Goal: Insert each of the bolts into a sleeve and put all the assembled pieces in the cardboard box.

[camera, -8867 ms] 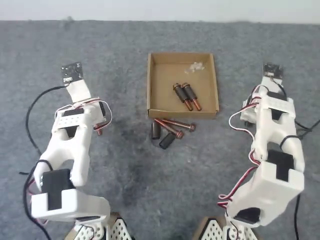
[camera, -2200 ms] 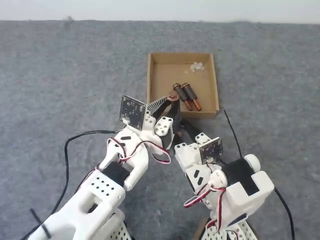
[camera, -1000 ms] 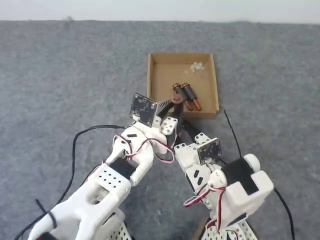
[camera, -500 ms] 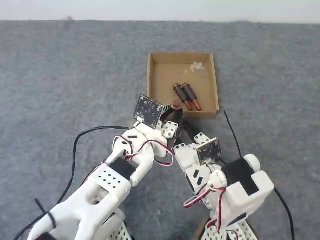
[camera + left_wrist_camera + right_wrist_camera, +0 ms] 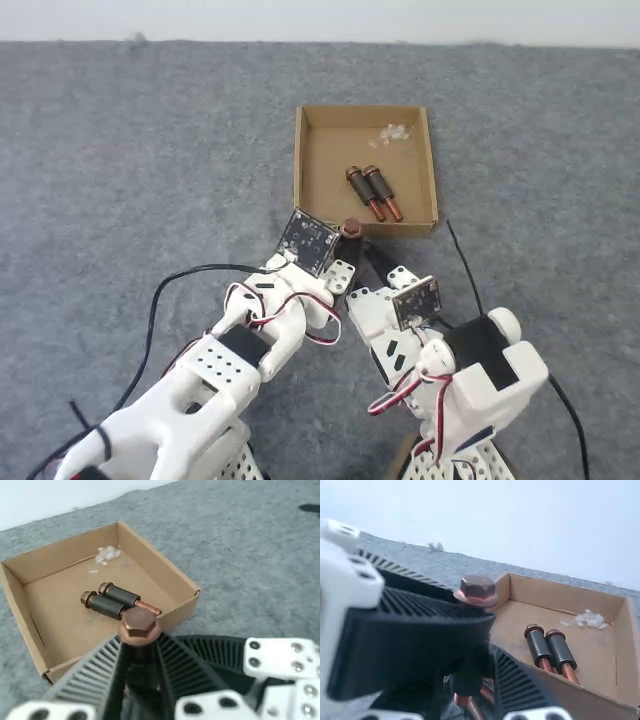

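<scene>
A copper bolt (image 5: 140,624) stands upright with its hex head up, and my left gripper (image 5: 140,647) is shut on its shank. In the high view this bolt (image 5: 350,229) is just in front of the cardboard box (image 5: 298,170). Below the bolt head a black sleeve (image 5: 469,676) sits around the shank, with a copper tip showing under it. My right gripper (image 5: 470,692) is shut on that sleeve from the near side. Both grippers meet there, left gripper (image 5: 345,246) and right gripper (image 5: 370,263). Two assembled pieces (image 5: 372,192) lie side by side in the box.
The box's walls (image 5: 150,555) rise right behind the held bolt. A small white scrap (image 5: 393,131) lies in the box's far corner. Grey carpet (image 5: 150,150) spreads on all sides. Both arms cover the patch in front of the box.
My left gripper has drawn back with the bolt from over the box's front wall toward the right gripper. The right arm has come in from the right and then kept still.
</scene>
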`<state>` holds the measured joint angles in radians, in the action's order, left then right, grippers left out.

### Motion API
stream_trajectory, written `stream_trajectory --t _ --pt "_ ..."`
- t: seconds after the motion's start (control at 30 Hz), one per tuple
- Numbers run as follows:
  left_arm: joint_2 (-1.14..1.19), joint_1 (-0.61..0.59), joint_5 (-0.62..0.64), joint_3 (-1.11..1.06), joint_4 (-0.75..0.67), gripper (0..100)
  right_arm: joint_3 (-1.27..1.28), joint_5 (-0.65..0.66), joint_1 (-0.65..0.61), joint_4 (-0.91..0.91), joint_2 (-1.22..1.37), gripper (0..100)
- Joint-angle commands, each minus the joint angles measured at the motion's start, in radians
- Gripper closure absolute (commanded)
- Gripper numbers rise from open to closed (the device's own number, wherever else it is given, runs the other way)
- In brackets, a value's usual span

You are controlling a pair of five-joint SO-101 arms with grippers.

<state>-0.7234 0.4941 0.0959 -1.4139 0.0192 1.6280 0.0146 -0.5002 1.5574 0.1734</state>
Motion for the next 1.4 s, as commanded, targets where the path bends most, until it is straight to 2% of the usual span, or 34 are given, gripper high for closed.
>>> stream_trajectory --t 0.0,0.13,0.23,0.4,0.63,0.8,1.03,1.2,1.37 --pt "0.0 -0.009 -0.006 0.007 0.009 90 -0.021 0.008 0.062 0.001 -0.004 99.3" --pt "-0.002 -0.009 -0.006 -0.016 0.011 72 -0.021 0.011 0.062 0.001 -0.004 99.3" --pt "-0.003 -0.011 -0.006 -0.019 0.009 64 -0.021 0.012 0.064 0.001 -0.004 99.3" --pt "-0.003 -0.069 0.008 0.018 0.009 63 -0.023 0.012 0.064 0.001 -0.004 99.3" --pt "-0.127 -0.078 0.169 0.036 0.028 63 -0.023 0.014 0.064 0.001 -0.004 99.3" --pt "-0.358 -0.089 0.206 0.027 0.184 70 -0.023 0.014 0.064 0.001 -0.004 99.3" --pt "-0.597 -0.195 0.206 0.025 0.331 98 -0.023 0.014 0.064 -0.001 -0.002 99.3" --pt "-0.663 -0.318 0.206 -0.008 0.407 98 -0.023 0.014 0.082 -0.001 -0.002 99.3" --pt "-0.724 -0.451 0.201 -0.166 0.414 99 -0.023 0.014 0.085 -0.001 -0.004 99.3"
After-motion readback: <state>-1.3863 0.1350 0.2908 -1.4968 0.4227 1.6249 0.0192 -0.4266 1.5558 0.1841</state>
